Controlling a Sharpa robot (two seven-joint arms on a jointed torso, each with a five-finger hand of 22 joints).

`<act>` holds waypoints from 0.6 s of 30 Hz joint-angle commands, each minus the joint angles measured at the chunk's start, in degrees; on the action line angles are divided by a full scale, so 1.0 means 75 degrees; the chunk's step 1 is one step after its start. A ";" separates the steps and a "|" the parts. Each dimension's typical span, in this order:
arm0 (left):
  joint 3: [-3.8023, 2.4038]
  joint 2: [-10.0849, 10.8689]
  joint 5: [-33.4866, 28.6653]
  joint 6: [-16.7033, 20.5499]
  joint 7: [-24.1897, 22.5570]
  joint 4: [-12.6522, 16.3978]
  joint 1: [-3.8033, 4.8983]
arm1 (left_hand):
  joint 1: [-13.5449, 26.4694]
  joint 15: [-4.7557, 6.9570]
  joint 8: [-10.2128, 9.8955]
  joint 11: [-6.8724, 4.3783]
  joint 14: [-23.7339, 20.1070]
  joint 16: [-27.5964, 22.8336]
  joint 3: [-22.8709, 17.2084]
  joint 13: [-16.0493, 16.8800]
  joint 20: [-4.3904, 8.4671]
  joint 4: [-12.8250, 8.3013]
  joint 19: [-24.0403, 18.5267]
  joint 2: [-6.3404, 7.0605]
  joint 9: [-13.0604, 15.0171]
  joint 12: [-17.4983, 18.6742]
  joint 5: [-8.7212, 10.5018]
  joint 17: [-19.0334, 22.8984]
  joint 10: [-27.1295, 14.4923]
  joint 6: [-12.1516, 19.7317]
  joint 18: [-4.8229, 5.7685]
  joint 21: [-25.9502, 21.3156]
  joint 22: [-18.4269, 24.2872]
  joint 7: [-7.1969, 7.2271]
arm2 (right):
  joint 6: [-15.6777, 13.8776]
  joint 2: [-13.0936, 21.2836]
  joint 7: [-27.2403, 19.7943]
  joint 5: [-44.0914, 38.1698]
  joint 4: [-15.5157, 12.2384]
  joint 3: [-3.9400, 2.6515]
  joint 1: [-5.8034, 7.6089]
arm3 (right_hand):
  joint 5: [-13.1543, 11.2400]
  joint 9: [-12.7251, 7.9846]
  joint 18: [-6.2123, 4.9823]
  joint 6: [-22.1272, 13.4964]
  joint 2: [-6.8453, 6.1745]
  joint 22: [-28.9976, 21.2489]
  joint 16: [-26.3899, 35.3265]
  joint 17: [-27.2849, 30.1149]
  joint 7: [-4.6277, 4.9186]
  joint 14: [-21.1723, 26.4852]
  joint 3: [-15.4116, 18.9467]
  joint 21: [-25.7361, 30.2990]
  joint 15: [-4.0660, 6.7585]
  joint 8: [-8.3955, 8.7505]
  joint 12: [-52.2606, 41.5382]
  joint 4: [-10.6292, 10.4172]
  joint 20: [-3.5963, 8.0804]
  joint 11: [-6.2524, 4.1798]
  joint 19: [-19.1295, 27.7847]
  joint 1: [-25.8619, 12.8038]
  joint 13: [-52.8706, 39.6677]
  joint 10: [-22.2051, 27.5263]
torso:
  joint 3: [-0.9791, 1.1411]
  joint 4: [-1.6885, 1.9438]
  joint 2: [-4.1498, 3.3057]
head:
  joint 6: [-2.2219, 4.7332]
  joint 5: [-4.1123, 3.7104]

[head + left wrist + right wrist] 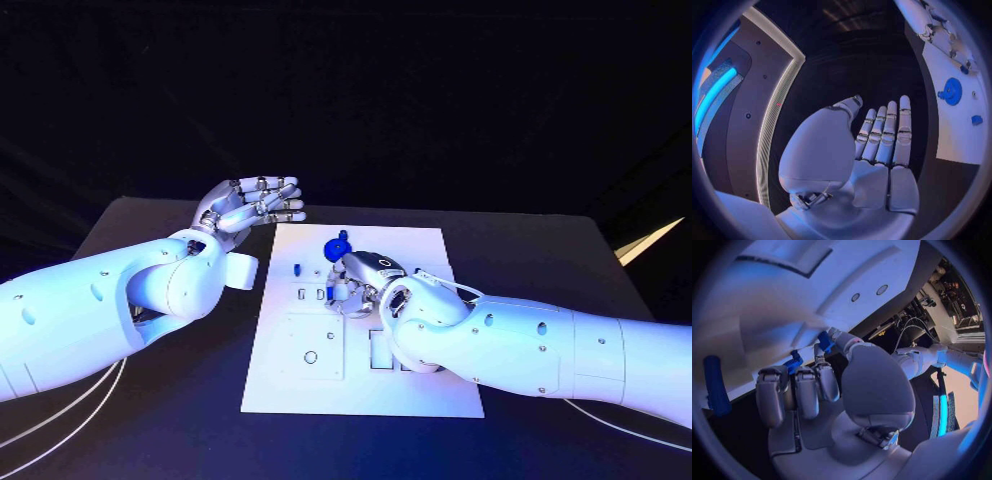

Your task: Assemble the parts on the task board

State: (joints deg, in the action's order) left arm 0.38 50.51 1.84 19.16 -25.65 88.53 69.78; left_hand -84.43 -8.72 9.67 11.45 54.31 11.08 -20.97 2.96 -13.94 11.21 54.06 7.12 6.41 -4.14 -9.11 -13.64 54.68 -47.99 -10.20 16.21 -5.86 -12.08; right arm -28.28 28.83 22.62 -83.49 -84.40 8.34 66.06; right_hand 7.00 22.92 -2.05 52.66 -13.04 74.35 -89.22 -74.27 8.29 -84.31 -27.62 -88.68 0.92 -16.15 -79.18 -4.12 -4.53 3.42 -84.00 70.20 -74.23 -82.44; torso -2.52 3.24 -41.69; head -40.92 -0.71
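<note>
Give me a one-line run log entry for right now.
left robot hand: raised beside task board, fingers straight, holding nothing | right robot hand: down on board, fingertips at small blue part | round blue part: on board

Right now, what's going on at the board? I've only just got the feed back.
The right hand is down on the white task board, fingers curled on a small blue part near the board's middle. The left hand is raised off the board's far left corner, fingers apart, holding nothing. A round blue disc-shaped part sits at the board's far end, just beyond the right hand, and a small blue peg stands near the left edge.
</note>
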 commanded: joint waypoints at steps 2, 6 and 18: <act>-0.0003 -0.0010 0.0006 -0.0024 0.0000 0.0009 0.0004 | 0.0124 -0.0001 0.0062 -0.0019 -0.0099 -0.0012 -0.0148 0.0105 0.0012 -0.0109 0.0031 0.0115 0.0106 0.0057 -0.0033 -0.0124 -0.0033 0.0061 -0.0014 0.0158 -0.0113 -0.0248 | -0.0004 -0.0004 -0.0040 -0.0005 0.0005 0.0001 -0.0006 | 0.0098 -0.0095 0.0274 -0.0235 -0.0031 0.2086 -0.0104 -0.2098 0.0035 -0.0758 0.0023 -0.0175 -0.0062 0.0151 0.0167 -0.0102 -0.0110 0.0043 -0.0800 -0.0126 -0.0833 0.0165 | 0.0000 0.0003 -0.0003 | 0.0005 -0.0010; -0.0003 -0.0011 0.0006 -0.0025 0.0003 0.0007 0.0004 | 0.0124 -0.0001 0.0062 -0.0019 -0.0099 -0.0012 -0.0148 0.0105 0.0012 -0.0109 0.0031 0.0115 0.0106 0.0057 -0.0033 -0.0124 -0.0033 0.0061 -0.0014 0.0158 -0.0113 -0.0248 | -0.0010 0.0000 -0.0065 0.0006 -0.0001 0.0001 -0.0006 | 0.0103 -0.0157 0.0274 -0.0328 -0.0108 0.2086 -0.0104 -0.2098 0.0061 -0.0758 0.0240 -0.0175 -0.0089 0.0234 0.0277 -0.0189 -0.0141 0.0068 -0.0800 -0.0149 -0.0748 0.0255 | -0.0003 0.0006 0.0001 | -0.0001 -0.0020; -0.0001 -0.0009 0.0303 0.0006 0.0260 -0.0055 0.0003 | 0.0173 -0.0001 0.0045 -0.0014 -0.0084 -0.0005 -0.0128 0.0103 0.0009 -0.0109 0.0021 0.0144 0.0099 0.0064 -0.0026 -0.0157 -0.0061 0.0096 -0.0014 0.0170 -0.0115 -0.0248 | -0.0490 0.0279 -0.0328 -0.0048 -0.0303 -0.0003 -0.0004 | 0.0217 -0.0605 0.0274 -0.0848 0.0094 0.2086 -0.0091 -0.2072 0.0287 -0.0751 0.2802 -0.0175 -0.0304 0.0848 0.0592 -0.1484 -0.0276 0.0261 -0.0800 0.1167 -0.0431 0.0558 | 0.0007 0.0002 0.0009 | -0.0008 -0.0005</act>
State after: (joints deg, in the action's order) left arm 0.40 50.52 3.51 19.24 -24.16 88.14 69.78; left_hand -84.34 -8.72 9.67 11.45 54.32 11.05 -20.97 2.96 -13.94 11.21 54.06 7.20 6.40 -4.14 -9.11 -13.85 54.67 -47.69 -10.20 16.63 -5.86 -12.37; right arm -31.18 30.64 20.71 -83.64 -86.28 8.35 66.05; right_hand 7.56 18.55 -2.05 48.59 -12.49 74.35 -89.22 -74.27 10.26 -83.30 -8.11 -88.68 -1.34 -10.07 -74.97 -15.84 -5.97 5.47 -83.80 78.73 -74.23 -79.97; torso -2.52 3.30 -41.66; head -40.98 -0.86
